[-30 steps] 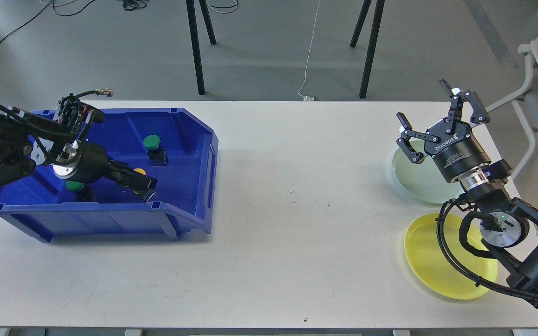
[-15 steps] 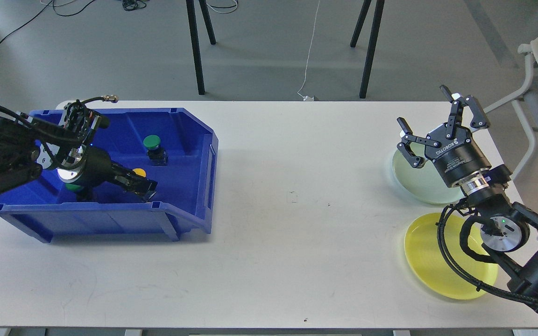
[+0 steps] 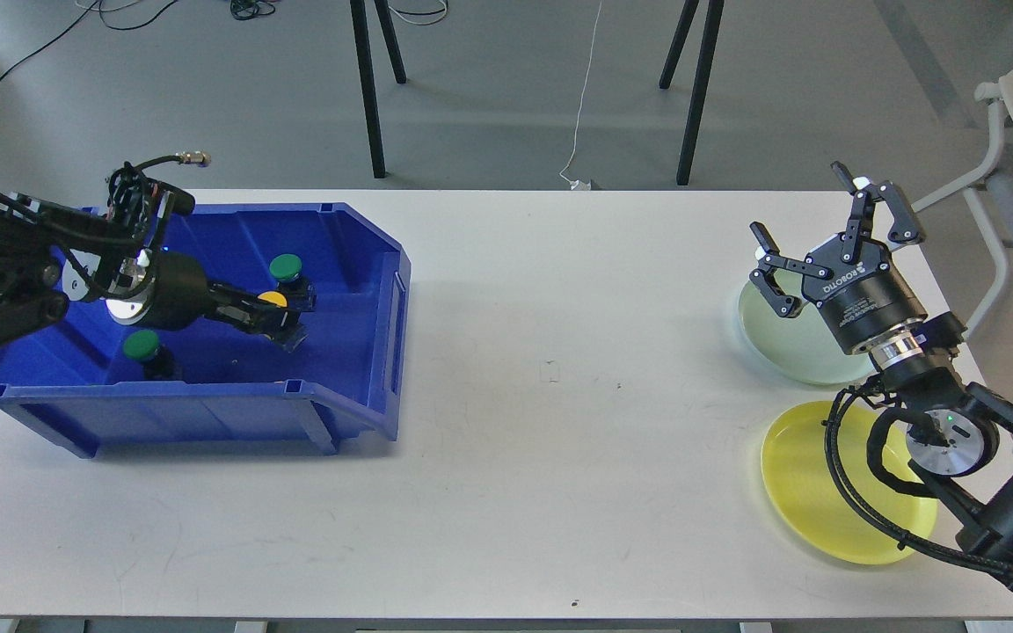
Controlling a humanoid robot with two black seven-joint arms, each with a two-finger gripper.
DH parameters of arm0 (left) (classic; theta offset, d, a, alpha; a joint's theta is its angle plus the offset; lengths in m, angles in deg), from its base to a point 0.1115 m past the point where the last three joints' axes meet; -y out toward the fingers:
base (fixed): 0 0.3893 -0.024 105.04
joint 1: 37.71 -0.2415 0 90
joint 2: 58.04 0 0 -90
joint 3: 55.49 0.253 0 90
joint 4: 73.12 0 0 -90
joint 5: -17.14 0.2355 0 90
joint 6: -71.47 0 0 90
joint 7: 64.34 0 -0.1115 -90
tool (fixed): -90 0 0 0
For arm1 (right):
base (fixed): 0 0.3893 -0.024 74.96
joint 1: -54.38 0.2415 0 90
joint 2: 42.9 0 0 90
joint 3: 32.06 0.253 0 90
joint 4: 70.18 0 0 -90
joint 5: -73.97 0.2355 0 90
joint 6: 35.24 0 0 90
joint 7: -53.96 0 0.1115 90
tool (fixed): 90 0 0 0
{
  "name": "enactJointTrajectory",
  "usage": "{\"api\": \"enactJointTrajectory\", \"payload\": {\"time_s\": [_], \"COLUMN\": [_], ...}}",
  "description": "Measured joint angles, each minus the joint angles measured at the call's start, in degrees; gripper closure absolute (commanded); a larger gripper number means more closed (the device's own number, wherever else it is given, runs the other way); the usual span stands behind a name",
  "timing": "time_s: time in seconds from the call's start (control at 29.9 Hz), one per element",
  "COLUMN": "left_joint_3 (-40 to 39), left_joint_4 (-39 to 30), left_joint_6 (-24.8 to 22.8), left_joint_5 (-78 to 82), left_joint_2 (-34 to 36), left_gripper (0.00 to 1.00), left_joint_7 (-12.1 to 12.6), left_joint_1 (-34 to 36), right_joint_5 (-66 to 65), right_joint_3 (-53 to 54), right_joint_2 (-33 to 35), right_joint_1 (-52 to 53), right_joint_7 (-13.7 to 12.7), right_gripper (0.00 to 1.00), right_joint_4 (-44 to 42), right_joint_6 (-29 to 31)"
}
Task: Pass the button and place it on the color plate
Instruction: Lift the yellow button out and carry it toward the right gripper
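Left gripper (image 3: 282, 318) fingers pinched on the yellow button (image 3: 273, 299), looks like, held inside the blue bin (image 3: 357, 264) near two green buttons (image 3: 286, 266). Right gripper (image 3: 814, 233) spread wide, holding nothing, hovering over the pale green plate (image 3: 788, 347); yellow plate (image 3: 810, 492) just below.

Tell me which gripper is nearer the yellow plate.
Right. The right gripper hangs open above the pale green plate, just behind the yellow plate; the left gripper is far across the table, inside the blue bin.
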Motion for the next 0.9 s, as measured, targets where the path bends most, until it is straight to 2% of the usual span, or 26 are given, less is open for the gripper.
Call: {"api": "enactJointTrajectory", "payload": {"time_s": [0.1,0.27,0.37,0.5,0.67,0.9], "left_joint_3": [-10.28,-25.88,-33.37,-41.52,-48.01,-48.71], "left_joint_4": [-4.73,-8.86,-12.38,-12.44,-10.81,-10.69], "left_joint_6": [-4.70,-6.24,-6.32,-6.32,-6.32,-6.31], "left_joint_5": [-2.42,-21.17,-32.39,-37.46,-37.83,-37.76], "left_joint_2": [5.22,5.93,2.05,-8.36,-16.48,-19.00], "left_gripper": [0.96,0.96,0.95,0.93,0.93,0.93], "left_joint_7": [0.01,0.02,0.02,0.02,0.02,0.02], "left_joint_1": [1.14,-4.23,-10.32,-20.30,-28.34,-29.61], "right_joint_5": [0.09,-0.31,-4.43,-19.53,-29.83,-32.09], "right_joint_3": [3.18,6.31,6.27,3.94,-0.45,-4.60], "right_joint_2": [0.20,2.66,3.59,2.99,-0.22,-4.84], "right_joint_1": [0.23,0.29,0.11,-0.73,-2.38,-1.48], "right_joint_7": [0.00,0.06,0.16,0.78,1.00,1.03], "right_gripper": [0.01,0.01,0.01,0.01,0.01,0.01], "right_joint_4": [0.62,10.36,17.20,21.96,22.59,21.24], "right_joint_6": [0.00,-0.18,-3.56,-9.12,-16.09,-17.09]}}
